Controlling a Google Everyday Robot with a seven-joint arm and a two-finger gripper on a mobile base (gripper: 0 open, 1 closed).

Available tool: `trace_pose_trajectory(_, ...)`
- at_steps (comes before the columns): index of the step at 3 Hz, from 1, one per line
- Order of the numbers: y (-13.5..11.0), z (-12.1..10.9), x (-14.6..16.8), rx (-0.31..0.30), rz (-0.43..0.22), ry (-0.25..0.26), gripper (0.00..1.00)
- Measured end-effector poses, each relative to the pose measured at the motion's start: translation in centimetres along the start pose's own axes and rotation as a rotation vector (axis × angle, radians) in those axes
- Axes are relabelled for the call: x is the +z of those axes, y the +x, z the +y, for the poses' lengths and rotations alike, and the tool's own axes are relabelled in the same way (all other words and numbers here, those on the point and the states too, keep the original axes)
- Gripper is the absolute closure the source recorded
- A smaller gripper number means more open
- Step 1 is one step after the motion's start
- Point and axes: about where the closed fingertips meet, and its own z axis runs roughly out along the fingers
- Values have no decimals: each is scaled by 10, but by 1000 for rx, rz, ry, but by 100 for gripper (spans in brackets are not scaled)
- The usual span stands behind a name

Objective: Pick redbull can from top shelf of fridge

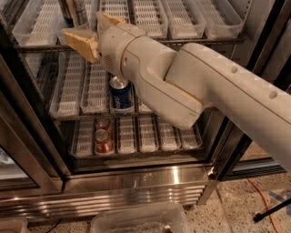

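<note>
The redbull can (76,11), slim and blue-and-silver, stands in a lane tray at the left of the top shelf (150,18) of the fridge (136,186); its top is cut off by the frame edge. My gripper (82,25) is open just in front of the can's lower part. One tan finger (82,42) is to the can's lower left and the other finger (108,20) to its right. The can's base is hidden behind the gripper. The white arm (204,86) reaches in from the right.
A blue Pepsi can (120,94) stands on the middle shelf under my wrist. Two short red cans (103,136) stand on the bottom shelf. A dark door frame (236,136) is at the right, a clear plastic bin (136,220) on the floor, and an orange cable (263,195) at the right.
</note>
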Motion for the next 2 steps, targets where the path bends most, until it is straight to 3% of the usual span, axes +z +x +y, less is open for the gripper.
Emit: trace_pose_trajectory(2,-8,-12,11,2,-11,28,36)
